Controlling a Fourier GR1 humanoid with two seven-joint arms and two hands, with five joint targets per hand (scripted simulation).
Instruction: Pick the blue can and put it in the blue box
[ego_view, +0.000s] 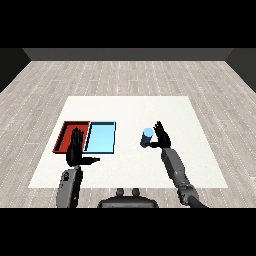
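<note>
On the white table (200, 150) there are two trays and one can. The red tray (64, 134) lies to the left and the light blue tray (101, 137) touches it on the right, their long sides running from near to far. The single blue can (147, 137) stands upright, its long axis vertical and its pale round top facing up, to the right of the blue tray and well apart from it, about midway between the near and far edges of the table. The right hand (161, 136) is just beside the can on its right side, palm turned toward it, fingers straight and pointing up and far, with the thumb reaching toward the can's lower part; whether the thumb touches the can cannot be told, and the fingers are not curled round it. The left hand (75, 148) is over the near edge of the red tray, fingers straight and spread, thumb sticking out to the right, holding nothing. Bare table lies between the can and the blue tray, and more open surface stretches to the far edge and to the right edge beyond the right hand.
</note>
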